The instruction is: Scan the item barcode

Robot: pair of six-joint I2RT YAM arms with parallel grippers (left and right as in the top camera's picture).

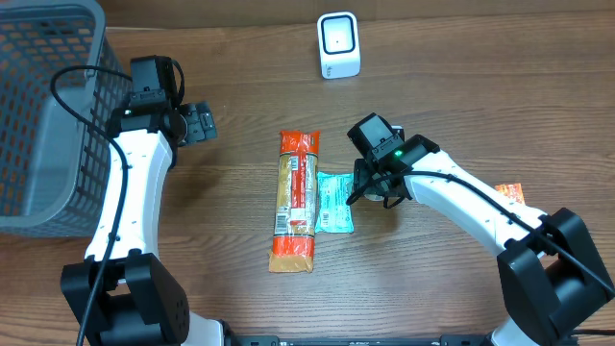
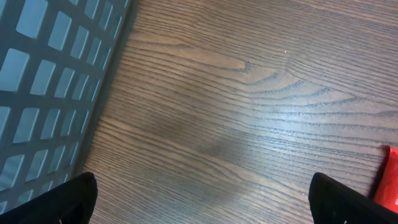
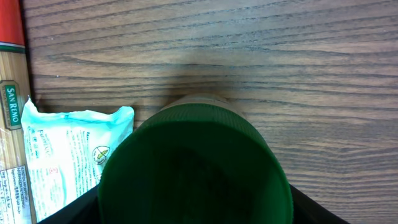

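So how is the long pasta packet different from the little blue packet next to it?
The pasta packet is long and thin; the blue packet is much shorter. The pasta packet has orange-red ends and a tan middle; the blue packet is mostly pale blue-green. Both lie flat on the table, side by side.

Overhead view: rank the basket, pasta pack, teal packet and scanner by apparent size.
1. basket, largest even though the frame edge cuts it off
2. pasta pack
3. scanner and teal packet look about alike, so they are left unranked
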